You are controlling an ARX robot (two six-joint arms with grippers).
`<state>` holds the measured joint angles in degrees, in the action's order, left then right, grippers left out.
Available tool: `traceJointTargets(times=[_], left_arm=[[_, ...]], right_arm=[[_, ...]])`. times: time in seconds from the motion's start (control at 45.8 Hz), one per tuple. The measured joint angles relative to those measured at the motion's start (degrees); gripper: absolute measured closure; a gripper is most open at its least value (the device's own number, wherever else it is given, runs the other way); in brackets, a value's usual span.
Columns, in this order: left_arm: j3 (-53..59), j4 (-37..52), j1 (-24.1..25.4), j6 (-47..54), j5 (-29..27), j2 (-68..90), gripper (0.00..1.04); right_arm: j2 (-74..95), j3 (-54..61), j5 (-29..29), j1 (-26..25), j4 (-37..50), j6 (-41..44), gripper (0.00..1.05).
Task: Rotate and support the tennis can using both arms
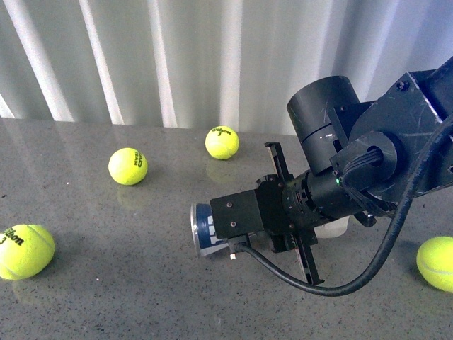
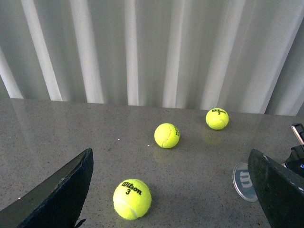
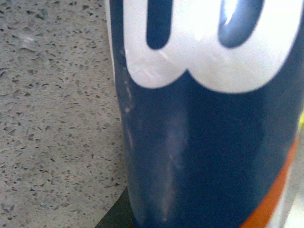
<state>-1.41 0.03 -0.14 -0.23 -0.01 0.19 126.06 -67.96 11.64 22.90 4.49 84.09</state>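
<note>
The tennis can [image 1: 204,228] lies horizontal, low at the grey table, its silver-rimmed end pointing left. I cannot tell if it touches the table. My right gripper [image 1: 233,225] is shut on its blue label, and the black right arm [image 1: 368,163] reaches in from the right. In the right wrist view the blue label with the white W fills the frame [image 3: 204,142]. My left gripper [image 2: 171,199] is open and empty, with fingers [image 2: 61,190] wide apart. The can's round end [image 2: 244,180] shows just inside its other finger. The left arm is out of the front view.
Several yellow-green tennis balls lie on the table [image 1: 106,297]: one at the left edge [image 1: 25,251], one further back [image 1: 128,166], one at the rear [image 1: 221,142], one at the right edge [image 1: 437,263]. One ball [image 2: 132,199] lies between the left fingers. White curtains hang behind.
</note>
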Motion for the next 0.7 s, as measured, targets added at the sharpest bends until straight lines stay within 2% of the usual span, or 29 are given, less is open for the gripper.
traceJointTargets(times=[0.262,0.393,0.546,0.698], left_arm=[[0.0,0.0,0.0,0.0,0.0,0.0,0.07],[0.0,0.0,0.0,0.0,0.0,0.0,0.07],[0.0,0.0,0.0,0.0,0.0,0.0,0.07],[0.0,0.0,0.0,0.0,0.0,0.0,0.07]], right_arm=[[0.37,0.68,0.63,-0.09,0.76,-0.57,0.86],[0.2,2.86,1.9,-0.07,1.7,-2.4,0.6],[-1.14,5.35,3.41,-0.04,1.66,-4.44,0.35],[-3.37,6.99,4.39,-0.02,0.79,-5.49,0.17]])
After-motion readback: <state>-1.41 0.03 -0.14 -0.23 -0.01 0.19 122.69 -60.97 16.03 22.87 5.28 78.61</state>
